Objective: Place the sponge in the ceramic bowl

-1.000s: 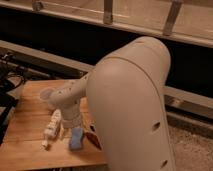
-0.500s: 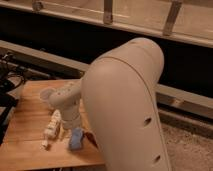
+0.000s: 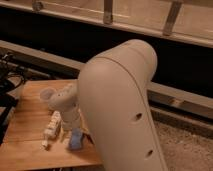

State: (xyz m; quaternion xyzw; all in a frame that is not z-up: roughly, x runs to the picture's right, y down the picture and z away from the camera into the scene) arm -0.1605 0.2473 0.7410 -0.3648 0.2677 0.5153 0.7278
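Note:
The light-blue sponge [image 3: 76, 140] lies flat on the wooden table [image 3: 27, 125], near its front edge. My gripper [image 3: 54, 131] hangs at the end of the pale wrist [image 3: 65, 102], above the table just left of the sponge. Whether it touches the sponge cannot be made out. My large cream upper arm [image 3: 125, 105] fills the middle of the view and covers the right part of the table. The ceramic bowl is hidden.
Dark equipment and cables [image 3: 7, 80] crowd the table's left edge. A low ledge [image 3: 175, 95] and a dark wall run behind the table, and speckled floor [image 3: 190, 145] lies to the right. A thin dark red sliver [image 3: 90, 138] shows right of the sponge.
The big arm link has swung left and now covers more of the table's right side, hiding most of the dark red object. Sponge and gripper stay at about the same spot.

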